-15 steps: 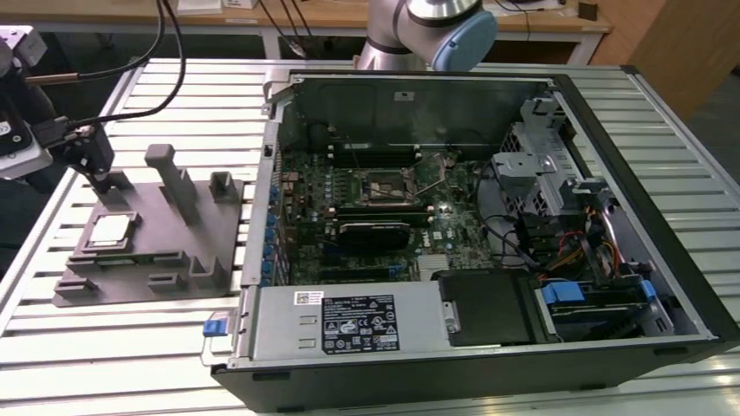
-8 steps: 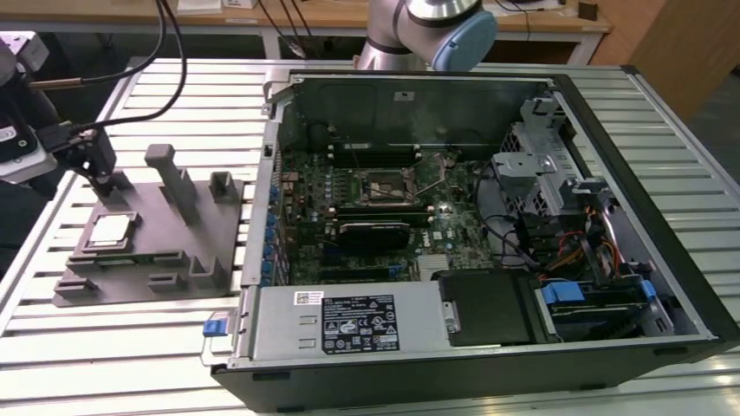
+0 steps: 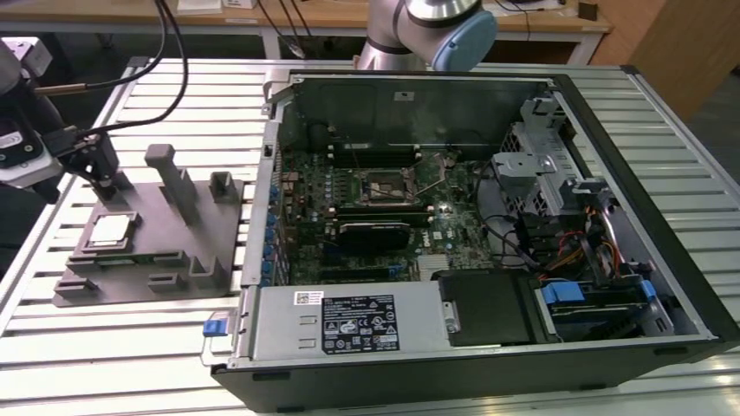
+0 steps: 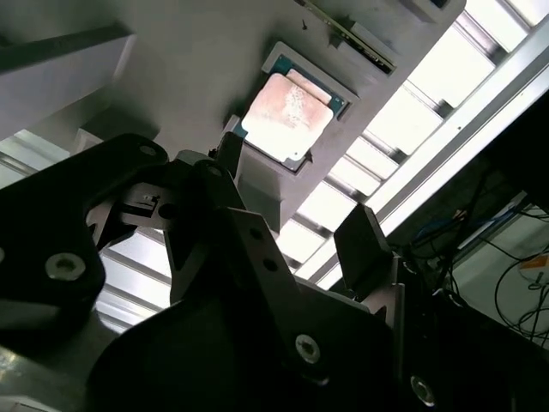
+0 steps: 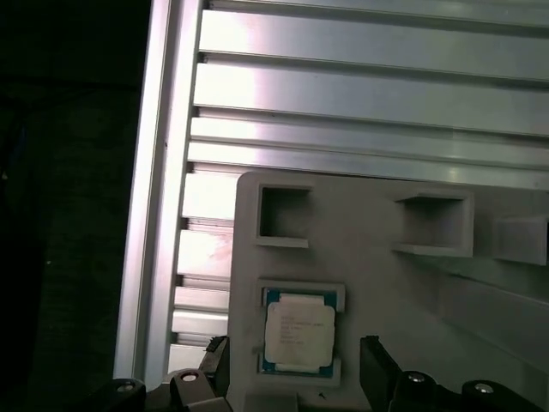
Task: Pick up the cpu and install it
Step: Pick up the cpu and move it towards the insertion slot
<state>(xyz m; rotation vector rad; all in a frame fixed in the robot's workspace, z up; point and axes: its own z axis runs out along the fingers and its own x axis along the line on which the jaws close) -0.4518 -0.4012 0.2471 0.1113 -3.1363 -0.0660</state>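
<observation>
Slatted metal table, exterior view | cpu lies flat in grey holder, at 9 o'clock of open computer case | risk: an off-centre squeeze could tip cpu or wedge it against the holder | hand spread wide, empty, fingers straddling cpu, nothing gripped yet

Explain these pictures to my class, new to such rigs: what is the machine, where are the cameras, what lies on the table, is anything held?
The machine is a grey-and-blue jointed robot arm with a black two-fingered gripper. One camera looks on from outside; two ride at the arm's wrist. On the slatted metal table lie a grey holder block and an open black computer case. The cpu, a small silvery square chip, sits in a holder recess. The open gripper hovers over it, a finger to each side, holding nothing.
</observation>
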